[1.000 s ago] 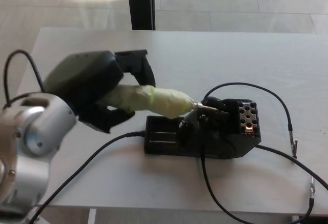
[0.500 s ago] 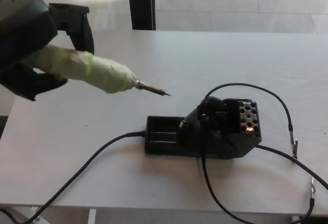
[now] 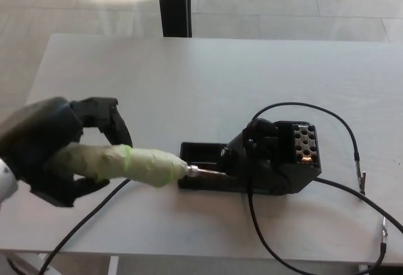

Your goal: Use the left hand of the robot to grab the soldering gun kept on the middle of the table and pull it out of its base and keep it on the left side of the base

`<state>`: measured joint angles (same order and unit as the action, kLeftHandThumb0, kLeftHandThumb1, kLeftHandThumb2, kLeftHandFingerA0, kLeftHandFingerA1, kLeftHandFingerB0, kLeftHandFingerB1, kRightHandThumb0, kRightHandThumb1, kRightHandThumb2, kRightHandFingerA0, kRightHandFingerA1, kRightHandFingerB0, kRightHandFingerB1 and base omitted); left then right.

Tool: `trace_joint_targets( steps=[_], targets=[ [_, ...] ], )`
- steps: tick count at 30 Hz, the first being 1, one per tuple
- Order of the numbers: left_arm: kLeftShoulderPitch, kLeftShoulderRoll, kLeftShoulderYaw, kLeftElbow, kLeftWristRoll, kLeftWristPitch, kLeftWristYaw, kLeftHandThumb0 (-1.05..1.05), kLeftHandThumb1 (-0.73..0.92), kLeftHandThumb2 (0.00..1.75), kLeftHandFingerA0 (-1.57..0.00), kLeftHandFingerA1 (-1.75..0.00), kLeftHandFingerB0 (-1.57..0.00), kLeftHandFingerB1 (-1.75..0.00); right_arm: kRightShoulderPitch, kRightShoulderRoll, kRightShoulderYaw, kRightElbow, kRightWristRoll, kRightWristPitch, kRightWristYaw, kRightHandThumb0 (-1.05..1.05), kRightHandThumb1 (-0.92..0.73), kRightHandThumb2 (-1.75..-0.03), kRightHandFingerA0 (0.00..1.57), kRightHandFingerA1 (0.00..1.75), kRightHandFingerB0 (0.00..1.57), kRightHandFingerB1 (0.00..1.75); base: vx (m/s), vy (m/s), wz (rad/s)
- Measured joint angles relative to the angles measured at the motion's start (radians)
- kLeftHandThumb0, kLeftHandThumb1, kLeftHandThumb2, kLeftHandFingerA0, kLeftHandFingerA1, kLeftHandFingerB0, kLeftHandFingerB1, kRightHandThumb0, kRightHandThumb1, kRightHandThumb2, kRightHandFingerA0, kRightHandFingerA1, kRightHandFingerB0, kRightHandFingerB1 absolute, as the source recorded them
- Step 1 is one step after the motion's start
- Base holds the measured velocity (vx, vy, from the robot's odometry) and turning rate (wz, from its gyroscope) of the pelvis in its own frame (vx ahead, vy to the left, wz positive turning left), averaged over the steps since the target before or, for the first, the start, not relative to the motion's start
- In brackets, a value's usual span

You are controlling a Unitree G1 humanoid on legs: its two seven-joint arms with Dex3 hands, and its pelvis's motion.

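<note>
left hand (image 3: 60,152): fingers wrapped round the soldering gun's handle, low at the table's (image 3: 189,73) left front | soldering gun (image 3: 126,163): green-taped, lying near level, out of its holder, metal tip reaching the base's left end | base (image 3: 252,165): black, mid-table, cables trailing right | right hand: unseen

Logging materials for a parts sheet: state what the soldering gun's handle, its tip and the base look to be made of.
Soldering gun handle: wrapped in pale green tape, matte, with visible wrap edges; the core is hidden. Tip: dark metal, likely, thin with a slight sheen. Base: black moulded plastic by its look, semi-matte with boxy compartments.
</note>
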<state>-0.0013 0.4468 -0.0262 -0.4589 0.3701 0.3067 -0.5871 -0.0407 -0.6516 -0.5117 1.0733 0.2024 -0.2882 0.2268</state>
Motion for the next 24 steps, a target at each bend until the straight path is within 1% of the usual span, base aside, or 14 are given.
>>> trace_joint_targets(
  steps=[6,7,9,10,11,12,13,14,15,16,17,20,21,24],
  targets=[
    [0.074,-0.154,-0.023,0.149,-0.001,-0.014,0.078,-0.20,0.51,1.22,-1.05,-1.56,-0.85,-1.41,-0.001,0.000,0.005,0.000,0.000,0.000,0.001,-1.05,-0.62,-1.26,1.57,1.29,1.00,1.19,0.00,0.000,0.00],
    [0.077,-0.167,-0.023,0.168,-0.001,-0.018,0.089,-0.15,0.58,1.19,-1.26,-1.29,-0.93,-1.09,-0.002,0.000,0.007,0.000,-0.001,0.000,0.001,-1.05,-0.62,-1.26,1.57,1.30,1.01,1.19,0.00,0.000,0.00],
    [0.079,-0.192,-0.025,0.213,0.000,-0.027,0.117,-0.15,0.58,1.19,-1.26,-1.29,-0.93,-1.09,-0.005,0.000,0.013,0.000,-0.001,0.000,0.001,-1.05,-0.62,-1.26,1.57,1.30,1.01,1.19,0.00,0.000,0.00],
    [0.079,-0.198,-0.025,0.224,0.000,-0.031,0.126,-0.20,0.67,1.01,-1.13,-1.37,-0.75,-0.95,-0.006,0.000,0.015,0.000,-0.001,0.000,0.001,-1.05,-0.63,-1.26,1.57,1.30,1.00,1.19,0.00,0.000,0.00],
    [0.079,-0.209,-0.025,0.243,0.000,-0.038,0.143,-0.20,0.67,1.01,-1.13,-1.37,-0.75,-0.95,-0.007,0.000,0.019,0.000,-0.002,0.000,0.001,-1.05,-0.63,-1.26,1.57,1.30,1.00,1.19,0.00,0.000,0.00],
    [0.079,-0.213,-0.027,0.256,0.002,-0.047,0.158,-0.26,0.72,0.80,-1.10,-1.32,-0.67,-0.76,-0.009,0.000,0.022,0.002,-0.002,0.000,0.001,-1.05,-0.63,-1.26,1.57,1.30,1.00,1.19,0.00,0.000,0.00],
    [0.079,-0.213,-0.030,0.262,0.006,-0.052,0.168,-0.32,0.74,0.66,-0.95,-1.24,-0.58,-0.62,-0.011,0.000,0.024,0.004,-0.002,0.000,0.001,-1.05,-0.63,-1.26,1.57,1.30,0.96,1.15,0.00,0.000,0.00],
    [0.078,-0.211,-0.036,0.265,0.012,-0.057,0.182,-0.35,0.75,0.61,-0.79,-0.99,-0.48,-0.52,-0.012,0.000,0.025,0.007,-0.002,0.000,0.001,-1.05,-0.61,-1.25,1.57,1.30,0.97,1.16,0.00,0.000,0.00],
    [0.078,-0.209,-0.041,0.266,0.017,-0.061,0.190,-0.39,0.73,0.61,-0.68,-0.85,-0.40,-0.46,-0.014,0.000,0.026,0.009,-0.002,0.000,0.001,-1.05,-0.62,-1.25,1.57,1.31,0.95,1.14,0.00,0.000,0.00],
    [0.076,-0.200,-0.052,0.267,0.028,-0.066,0.201,-0.46,0.55,0.88,-0.54,-0.72,-0.26,-0.52,-0.017,0.000,0.027,0.011,-0.002,0.000,0.001,-1.05,-0.61,-1.24,1.57,1.29,0.99,1.14,0.00,0.000,0.00],
    [0.071,-0.175,-0.073,0.264,0.046,-0.069,0.209,-0.56,0.54,0.89,-0.28,-0.60,-0.16,-0.49,-0.019,-0.001,0.027,0.014,-0.001,0.000,0.001,-1.05,-0.62,-1.24,1.57,1.29,0.98,1.14,0.00,0.000,0.00],
    [0.047,-0.116,-0.108,0.250,0.076,-0.075,0.209,-0.56,0.54,0.86,-0.25,-0.61,-0.19,-0.48,-0.021,0.000,0.029,0.014,-0.001,0.000,0.001,-1.05,-0.62,-1.25,1.57,1.29,0.99,1.13,0.00,0.000,0.00],
    [0.037,-0.090,-0.124,0.245,0.090,-0.079,0.211,-0.54,0.67,0.60,-0.15,-0.54,-0.26,-0.38,-0.021,-0.001,0.029,0.014,-0.001,0.000,0.001,-1.05,-0.75,-0.84,1.57,1.19,1.01,1.16,0.00,0.000,0.00],
    [0.018,-0.034,-0.162,0.241,0.127,-0.094,0.220,-0.57,0.51,0.85,-0.11,-0.55,-0.20,-0.47,-0.021,-0.001,0.029,0.014,-0.001,0.000,0.001,-1.05,-0.75,-0.85,1.57,1.20,1.01,1.15,0.00,0.000,0.00]
  ],
)
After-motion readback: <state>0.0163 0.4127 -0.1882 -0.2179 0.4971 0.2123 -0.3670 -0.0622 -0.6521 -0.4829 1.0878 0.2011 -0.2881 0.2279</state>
